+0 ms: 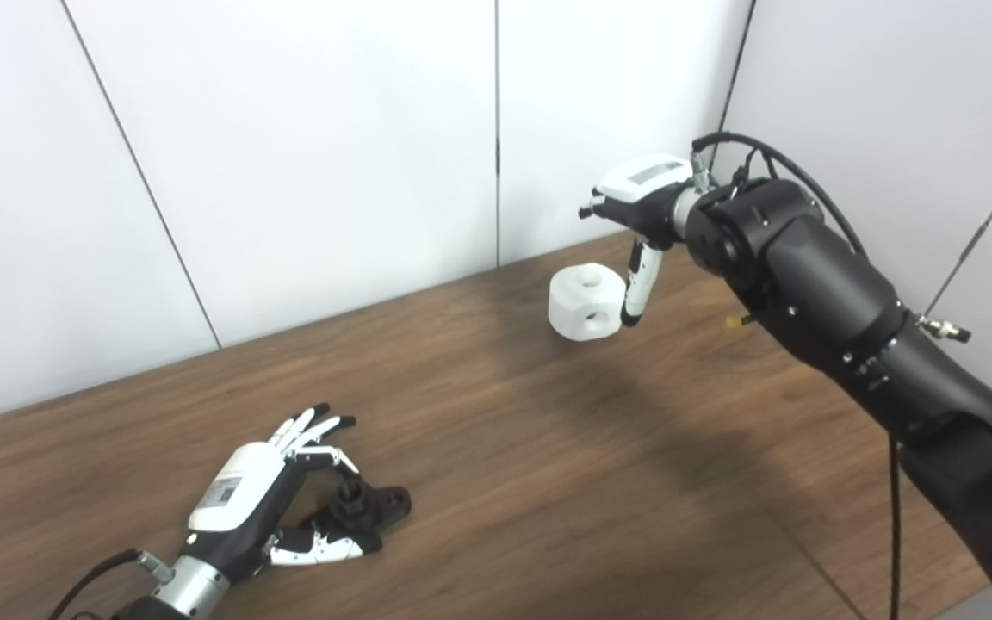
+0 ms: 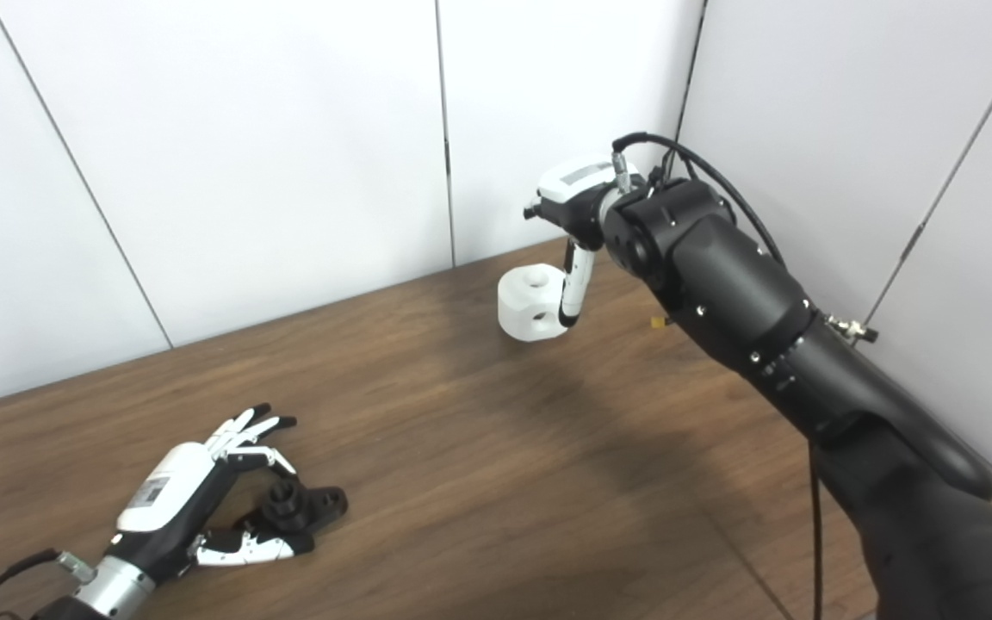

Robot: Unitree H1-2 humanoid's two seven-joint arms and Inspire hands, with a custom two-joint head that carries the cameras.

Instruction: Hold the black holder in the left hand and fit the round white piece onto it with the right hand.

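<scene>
- While our right hand (image 1: 638, 207) is at the round white piece (image 1: 586, 303) up near the far wall, the black holder (image 1: 367, 506) lies well apart on the table (image 1: 548, 482).
- Beside the holder, our left hand (image 1: 268, 499) holds it between thumb and index finger.
- We judge the white piece must travel toward the holder.

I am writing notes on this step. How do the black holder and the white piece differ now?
Colour: the holder is black, the white piece is white. Shape: the holder is low with a raised stub, the piece a thick ring with holes on top and side. Place: the holder lies on the near table between the left hand's thumb and index finger; the piece is far back at the right hand, whose grip is unclear.
</scene>
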